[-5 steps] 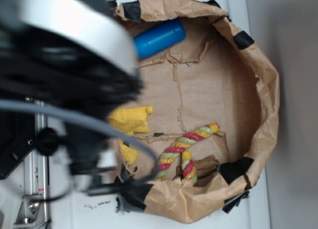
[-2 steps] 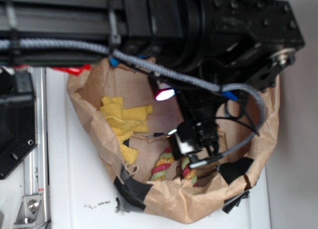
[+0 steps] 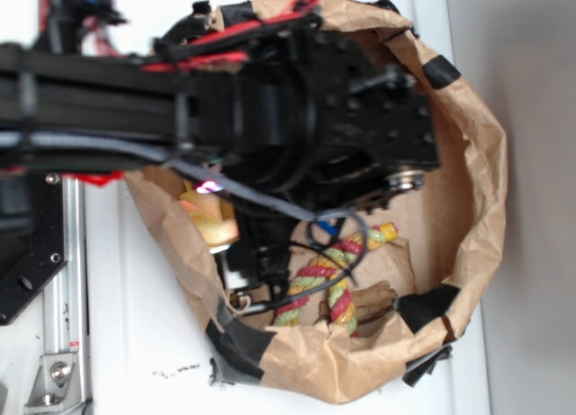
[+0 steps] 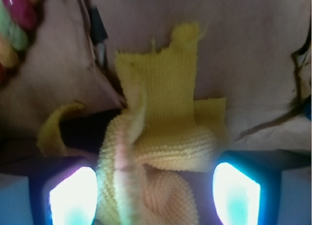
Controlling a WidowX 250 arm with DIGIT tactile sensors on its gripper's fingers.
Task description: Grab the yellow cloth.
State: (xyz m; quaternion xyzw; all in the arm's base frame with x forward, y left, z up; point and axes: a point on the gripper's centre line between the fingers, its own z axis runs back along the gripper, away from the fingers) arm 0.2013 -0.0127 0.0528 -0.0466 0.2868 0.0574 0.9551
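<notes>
The yellow cloth point(image 4: 168, 117) lies crumpled on the brown paper floor of the bag, and one fold rises up between my fingers. My gripper point(image 4: 155, 194) is open and low over it. The left pad point(image 4: 73, 195) is against the fold and the right pad point(image 4: 236, 193) stands a little apart from it. In the exterior view only a small part of the cloth point(image 3: 209, 219) shows at the bag's left wall, under my arm. The gripper point(image 3: 225, 246) there is mostly hidden by the arm.
The red, yellow and green rope point(image 3: 328, 275) lies at the bag's front, next to a brown lump point(image 3: 373, 298); it also shows at the top left of the wrist view point(image 4: 14, 20). The crumpled paper bag wall point(image 3: 481, 163) rings everything. The arm hides the bag's back.
The arm has swung across the bag to its left side and come down, so the open fingers now straddle the yellow cloth. The cloth looks more bunched.
</notes>
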